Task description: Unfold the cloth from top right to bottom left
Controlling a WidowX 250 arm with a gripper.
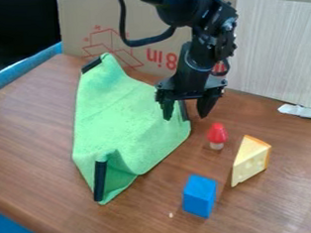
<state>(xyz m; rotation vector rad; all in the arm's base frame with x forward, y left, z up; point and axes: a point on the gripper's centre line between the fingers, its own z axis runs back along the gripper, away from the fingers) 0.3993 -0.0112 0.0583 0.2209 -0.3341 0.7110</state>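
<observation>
- Black gripper [185, 114], fingers spread apart, hangs at the green cloth's [121, 115] 3 o'clock corner; most of the cloth lies toward 8 o'clock from it.
- Cardboard [80, 24] stands behind, at 12.
- Cheese wedge [248, 158] sits between 4 and 5, blue block [199, 195] near 6, red-topped toy [217, 133] closer in, between 4 and 5, beside the cloth.
- Wood-grain table [32, 121]; soft, matte cloth, its 7 o'clock end puckered by a stiff black strip [100, 181].
</observation>
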